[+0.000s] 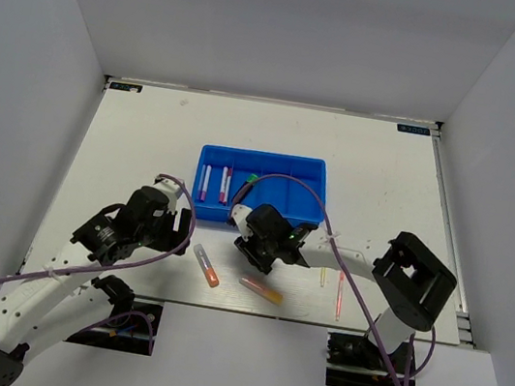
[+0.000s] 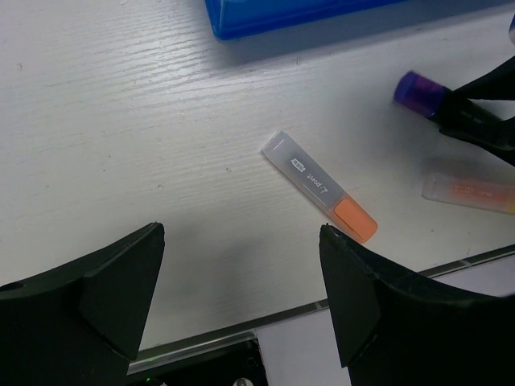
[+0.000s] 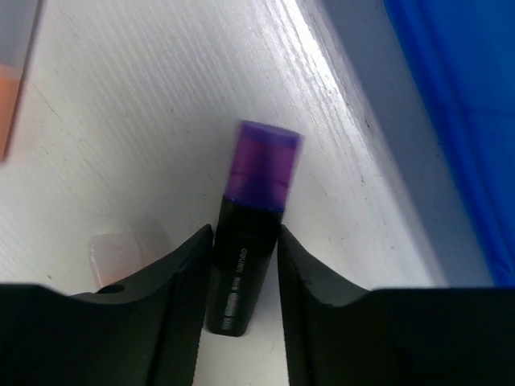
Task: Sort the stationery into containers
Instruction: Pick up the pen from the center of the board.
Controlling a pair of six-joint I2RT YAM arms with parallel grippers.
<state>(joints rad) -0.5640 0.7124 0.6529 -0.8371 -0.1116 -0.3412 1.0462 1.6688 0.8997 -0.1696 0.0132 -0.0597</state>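
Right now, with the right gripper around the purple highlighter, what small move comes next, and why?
Probably close the fingers a little more. The right gripper has its fingers against both sides of the purple highlighter, on its black body. The highlighter appears to lie on the table beside the blue tray, so it looks ready to grip.

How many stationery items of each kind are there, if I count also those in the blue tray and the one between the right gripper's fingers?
Thin pens with purple or pink ends: 4
Highlighters: 4, namely orange highlighter, yellow highlighter, purple highlighter, green-black highlighter
Thin sticks: 2, namely yellow stick, pink stick
Total: 10
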